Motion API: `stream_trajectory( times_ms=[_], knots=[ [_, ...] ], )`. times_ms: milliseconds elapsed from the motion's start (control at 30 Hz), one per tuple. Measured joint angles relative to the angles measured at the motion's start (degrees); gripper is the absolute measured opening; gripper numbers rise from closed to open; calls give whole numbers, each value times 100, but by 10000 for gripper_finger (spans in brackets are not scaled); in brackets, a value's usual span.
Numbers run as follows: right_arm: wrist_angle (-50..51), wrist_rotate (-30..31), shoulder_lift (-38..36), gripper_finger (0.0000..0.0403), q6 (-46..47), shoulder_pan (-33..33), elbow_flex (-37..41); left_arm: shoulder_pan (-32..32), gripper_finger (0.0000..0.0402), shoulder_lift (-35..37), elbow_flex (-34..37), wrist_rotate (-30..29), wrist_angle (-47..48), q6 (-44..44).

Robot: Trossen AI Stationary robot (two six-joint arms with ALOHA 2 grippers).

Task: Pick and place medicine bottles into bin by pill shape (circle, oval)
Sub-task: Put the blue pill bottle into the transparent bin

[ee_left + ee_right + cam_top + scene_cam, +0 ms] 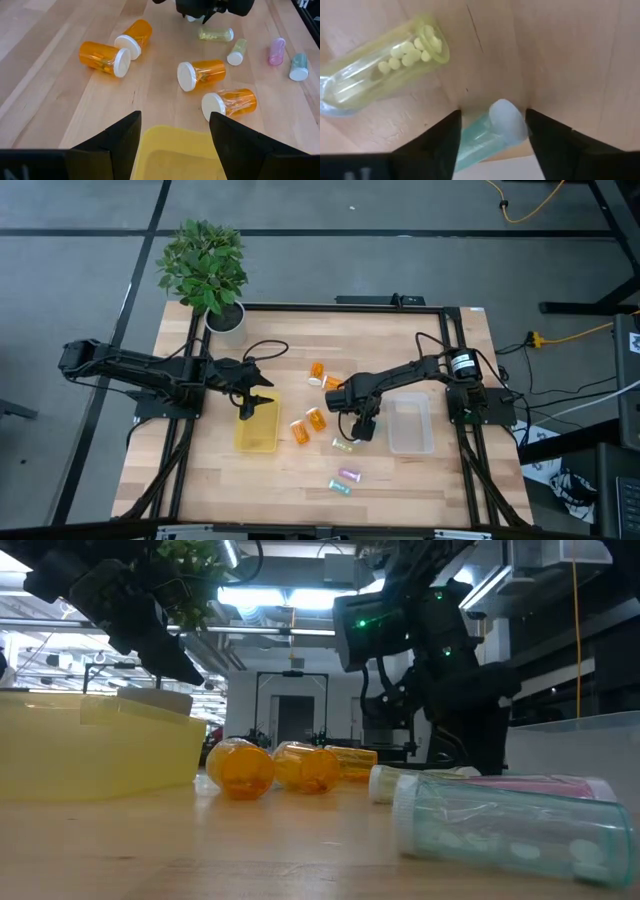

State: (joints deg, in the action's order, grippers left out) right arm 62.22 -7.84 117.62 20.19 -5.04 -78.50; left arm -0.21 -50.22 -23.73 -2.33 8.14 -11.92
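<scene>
The right pincer is reaching down near the middle of the worktop, its fingers straddling a small green-tinted vial with a pale cap; they are sitting just beside the vial, and whether they are gripping it I cannot tell. A yellow vial of round pills is lying just beside it. These vials are probably light, stiff, smooth and apt to roll, so taking one across the barrel looks safest. The orange bottles are lying to the left. The left pincer is hanging spread over the yellow bin; the clear bin is sitting on the right. No writing is readable.
</scene>
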Motion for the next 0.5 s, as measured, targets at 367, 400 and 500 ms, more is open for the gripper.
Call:
stream_trajectory(
  times_ms=[367, 400, 500],
  knots=[
    [-166, 32, -9, 111, -709, -2, -125, 0, 229, 0, 2, 0, 0, 0],
    [-186, 39, -9, 111, -727, -2, -191, 0, 229, 0, 2, -2, 0, 0],
    [-175, 48, -9, 118, -774, -2, -475, 1, 229, 0, 2, -10, 0, 0]
  ],
)
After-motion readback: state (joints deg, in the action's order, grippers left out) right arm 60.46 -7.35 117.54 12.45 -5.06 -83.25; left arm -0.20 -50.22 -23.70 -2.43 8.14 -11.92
